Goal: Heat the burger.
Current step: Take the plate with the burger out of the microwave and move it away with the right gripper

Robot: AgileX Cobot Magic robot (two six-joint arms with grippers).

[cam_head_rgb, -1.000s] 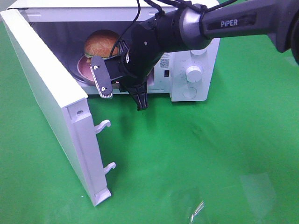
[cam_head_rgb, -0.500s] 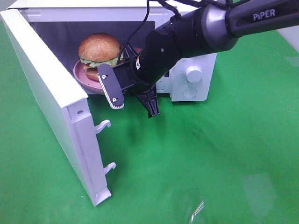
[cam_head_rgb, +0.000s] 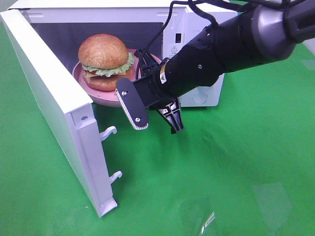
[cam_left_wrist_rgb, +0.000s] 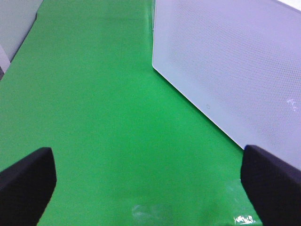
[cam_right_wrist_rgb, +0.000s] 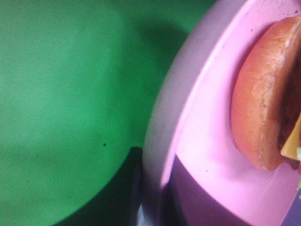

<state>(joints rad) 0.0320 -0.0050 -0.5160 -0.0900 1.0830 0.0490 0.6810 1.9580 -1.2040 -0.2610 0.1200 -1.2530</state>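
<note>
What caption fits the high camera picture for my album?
Right claw shut on the pink plate, with the burger at the open microwave.

Green cloth-covered table (cam_head_rgb: 236, 167) carries everything. White microwave (cam_head_rgb: 197, 29) sits directly on it at the far side, door (cam_head_rgb: 49, 108) swung open toward the left front. Small clear shiny scrap (cam_head_rgb: 209, 221) lies on the cloth near the front edge.

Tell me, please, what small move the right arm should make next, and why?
Probably keep drawing the pink plate straight out: the right gripper is shut on its rim, the burger has been coming forward, and the plate still overhangs the microwave sill.
</note>
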